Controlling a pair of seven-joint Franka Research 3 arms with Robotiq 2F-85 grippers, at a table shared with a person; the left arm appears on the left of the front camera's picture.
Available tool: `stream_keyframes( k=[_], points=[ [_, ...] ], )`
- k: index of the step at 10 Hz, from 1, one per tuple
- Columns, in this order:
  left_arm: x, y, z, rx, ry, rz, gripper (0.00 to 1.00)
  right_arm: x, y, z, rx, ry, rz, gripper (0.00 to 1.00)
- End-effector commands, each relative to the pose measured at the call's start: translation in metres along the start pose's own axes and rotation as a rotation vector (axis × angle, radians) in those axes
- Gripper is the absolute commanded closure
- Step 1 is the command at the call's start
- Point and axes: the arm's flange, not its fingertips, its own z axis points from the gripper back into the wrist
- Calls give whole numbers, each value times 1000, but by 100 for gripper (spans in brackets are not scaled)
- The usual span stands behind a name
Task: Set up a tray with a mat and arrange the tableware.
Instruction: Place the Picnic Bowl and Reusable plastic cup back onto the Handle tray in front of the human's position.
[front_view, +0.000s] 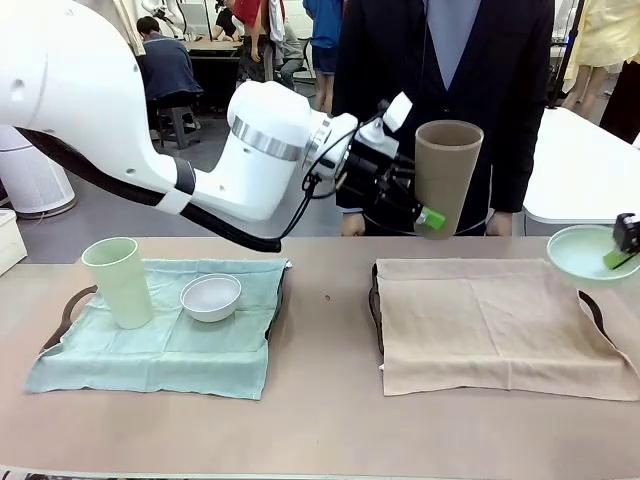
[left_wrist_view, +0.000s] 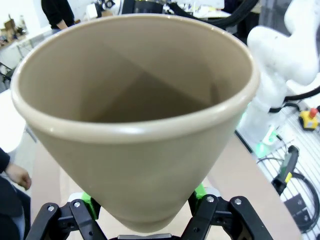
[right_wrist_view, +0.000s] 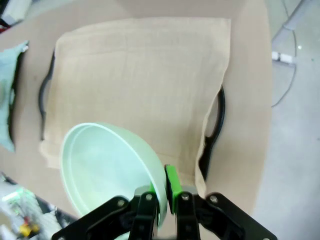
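The left gripper (front_view: 425, 215) clamps the tan cup (front_view: 447, 170) near its base, aloft over the tan mat (front_view: 495, 320); a narrow hold may let it tilt. The right gripper (right_wrist_view: 162, 192) pinches the mint bowl (right_wrist_view: 107, 167) rim; the bowl could pivot and slip.

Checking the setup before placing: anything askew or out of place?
Mostly tidy. The green mat lies rumpled and skewed, its edges spilling off its tray onto the table. The tan mat lies flatter. Nothing spilled or damaged.
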Motion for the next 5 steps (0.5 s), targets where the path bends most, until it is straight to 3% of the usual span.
stream_keyframes(
  k=[1, 3, 4, 5],
  points=[
    [-39, 13, -19, -54, 9, -26, 19, 31, -10, -39, 82, 52, 1, 93],
    [-72, 20, -35, -122, -19, 8, 19, 37, -16, -68, 156, 82, -20, 93],
    [-58, 6, -26, -53, 7, -1, 19, 17, -4, -53, 52, 84, -19, 93],
    [-58, 6, -26, -53, 7, -1, 19, 17, -4, -53, 52, 84, -19, 93]
  ],
)
